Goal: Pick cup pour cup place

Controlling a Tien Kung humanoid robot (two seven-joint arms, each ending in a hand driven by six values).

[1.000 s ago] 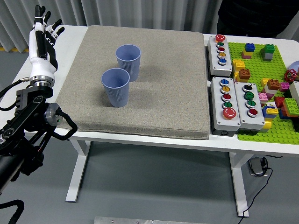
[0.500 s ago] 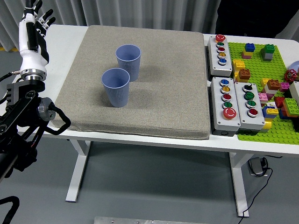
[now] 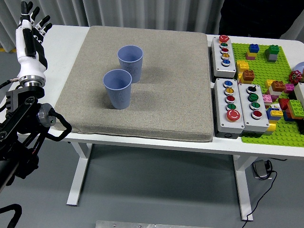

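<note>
Two blue ribbed cups stand upright on a grey mat. The near cup is just in front and left of the far cup; they stand close together, and whether they touch I cannot tell. My left hand is raised at the picture's left edge, well left of the mat, fingers spread and pointing up, holding nothing. The right arm is out of view.
Right of the mat stand three grey button boxes. A green baseplate with several coloured bricks fills the far right. A person in dark clothing stands behind the table's far right.
My left arm was already out to the left, away from the mat, and has since drifted slightly. The cups have not moved.
</note>
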